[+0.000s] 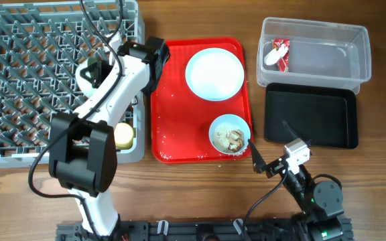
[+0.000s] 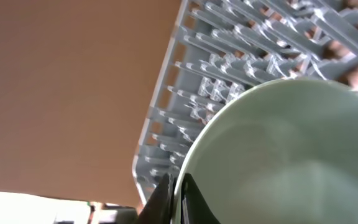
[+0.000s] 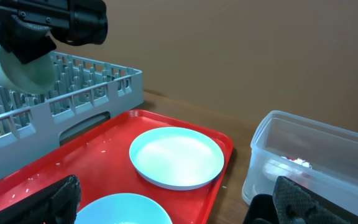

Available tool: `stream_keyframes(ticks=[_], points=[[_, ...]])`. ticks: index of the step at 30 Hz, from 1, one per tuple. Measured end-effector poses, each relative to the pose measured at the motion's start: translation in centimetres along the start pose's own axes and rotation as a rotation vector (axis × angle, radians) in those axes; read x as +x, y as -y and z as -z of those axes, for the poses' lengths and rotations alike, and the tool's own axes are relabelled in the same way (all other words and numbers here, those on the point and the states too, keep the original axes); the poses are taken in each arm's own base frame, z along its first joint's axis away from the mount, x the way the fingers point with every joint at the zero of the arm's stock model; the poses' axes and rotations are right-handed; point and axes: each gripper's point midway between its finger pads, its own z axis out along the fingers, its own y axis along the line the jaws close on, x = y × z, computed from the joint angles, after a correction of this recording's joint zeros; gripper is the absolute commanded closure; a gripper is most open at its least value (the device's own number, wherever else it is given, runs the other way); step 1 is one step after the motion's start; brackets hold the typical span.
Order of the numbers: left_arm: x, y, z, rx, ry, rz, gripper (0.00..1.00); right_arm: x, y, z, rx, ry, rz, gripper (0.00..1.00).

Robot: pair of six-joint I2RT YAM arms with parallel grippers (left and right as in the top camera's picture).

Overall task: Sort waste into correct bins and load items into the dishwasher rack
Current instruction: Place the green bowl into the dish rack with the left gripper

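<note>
Overhead: grey pegged plastic rack [image 1: 19, 80] fills my 9 o'clock side.
Left claw [image 2: 174, 198]: I have it pinching the smooth pale green bowl [image 2: 284, 155] by its rim, above the pegs.
Right claw [image 3: 176, 208]: spread wide, empty.
Red tray [image 1: 166, 120]: round blue plate [image 1: 214, 73] at 12 o'clock, scrap bowl [image 1: 213, 128] at 5.

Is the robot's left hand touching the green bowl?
Touching. In the left wrist view, the left gripper pinches the pale green bowl by its rim.
</note>
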Motion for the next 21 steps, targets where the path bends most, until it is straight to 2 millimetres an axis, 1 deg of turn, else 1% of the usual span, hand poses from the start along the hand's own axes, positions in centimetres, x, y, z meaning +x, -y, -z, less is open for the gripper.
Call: stream_keyframes(ticks=[2, 6, 10, 15, 18, 21], points=[[-0.4, -0.6, 0.0, -0.036, 0.023, -0.013, 0.96, 0.0, 0.0, 0.0, 0.000, 0.000, 0.000, 0.00], [-0.7, -1.0, 0.0, -0.060, 0.041, -0.015, 0.96, 0.0, 0.0, 0.0, 0.000, 0.000, 0.000, 0.00], [-0.7, -0.6, 0.0, -0.042, 0.034, 0.000, 0.96, 0.0, 0.0, 0.0, 0.000, 0.000, 0.000, 0.00], [-0.1, 0.8, 0.0, 0.026, -0.007, 0.006, 0.96, 0.0, 0.0, 0.0, 0.000, 0.000, 0.000, 0.00], [-0.1, 1.0, 0.1, 0.018, 0.001, -0.025, 0.96, 0.0, 0.0, 0.0, 0.000, 0.000, 0.000, 0.00], [-0.7, 1.0, 0.2, -0.020, 0.034, -0.077, 0.96, 0.0, 0.0, 0.0, 0.000, 0.000, 0.000, 0.00]])
